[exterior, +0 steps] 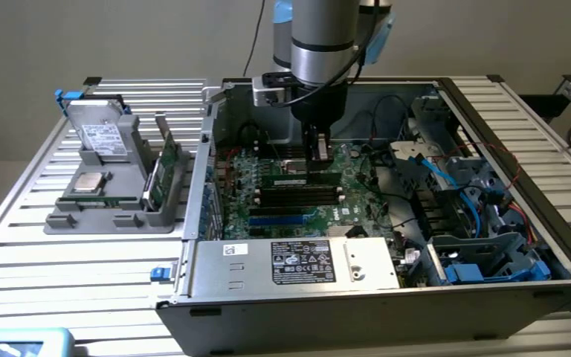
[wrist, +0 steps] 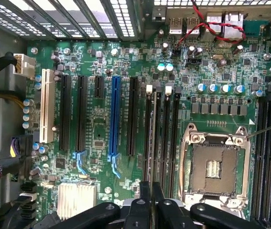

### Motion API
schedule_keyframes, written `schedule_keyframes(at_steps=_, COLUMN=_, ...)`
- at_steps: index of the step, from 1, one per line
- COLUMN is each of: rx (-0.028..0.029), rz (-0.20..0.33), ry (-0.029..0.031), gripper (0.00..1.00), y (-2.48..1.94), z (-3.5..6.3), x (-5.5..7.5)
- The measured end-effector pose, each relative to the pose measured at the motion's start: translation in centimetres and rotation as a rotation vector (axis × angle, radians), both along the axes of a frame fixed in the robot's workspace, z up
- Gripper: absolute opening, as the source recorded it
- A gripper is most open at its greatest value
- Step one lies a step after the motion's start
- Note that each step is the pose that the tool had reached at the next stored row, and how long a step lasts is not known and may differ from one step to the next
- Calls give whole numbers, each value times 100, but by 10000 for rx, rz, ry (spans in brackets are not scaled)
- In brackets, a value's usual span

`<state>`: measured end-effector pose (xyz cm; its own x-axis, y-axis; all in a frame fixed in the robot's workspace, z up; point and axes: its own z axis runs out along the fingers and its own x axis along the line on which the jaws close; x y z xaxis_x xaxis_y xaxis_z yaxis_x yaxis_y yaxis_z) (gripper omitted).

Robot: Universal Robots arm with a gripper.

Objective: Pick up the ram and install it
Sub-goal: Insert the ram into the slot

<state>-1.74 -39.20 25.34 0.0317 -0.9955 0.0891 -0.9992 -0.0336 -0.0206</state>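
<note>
Exterior view: the tool (exterior: pixel 315 172) hangs straight down inside the open computer case (exterior: pixel 198 160), which stands on the slatted surface (exterior: pixel 27 245). It is clenched on the ram (exterior: pixel 288 181), a slim green stick with a white sticker. The stick's long axis runs from nine to three o'clock in this view, parallel to the black memory slots (exterior: pixel 296 198). Those slots lie just beside it toward six o'clock on the motherboard (exterior: pixel 360 195). The stick looks level and close above the board. I cannot tell whether it touches a slot. A grey parts holder (exterior: pixel 107 201) stands close by, at nine o'clock from the case.

Wrist view: the tool (wrist: pixel 151 198) grips the ram (wrist: pixel 153 143) edge-on, so it reads as a thin pale line. That line lies along the bank of four memory slots (wrist: pixel 166 138) and seems to fall between the first two. The bank sits between the blue expansion slot (wrist: pixel 115 117) and the empty CPU socket (wrist: pixel 214 167).
</note>
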Motion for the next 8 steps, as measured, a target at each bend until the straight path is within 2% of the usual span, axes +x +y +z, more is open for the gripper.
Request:
schedule_keyframes(at_steps=5, rx=-35, rz=1, ry=7, gripper=13, y=5, z=-53, x=0)
schedule_keyframes(at_steps=8, rx=-48, rz=1, ry=7, gripper=13, y=23, z=-70, x=0)
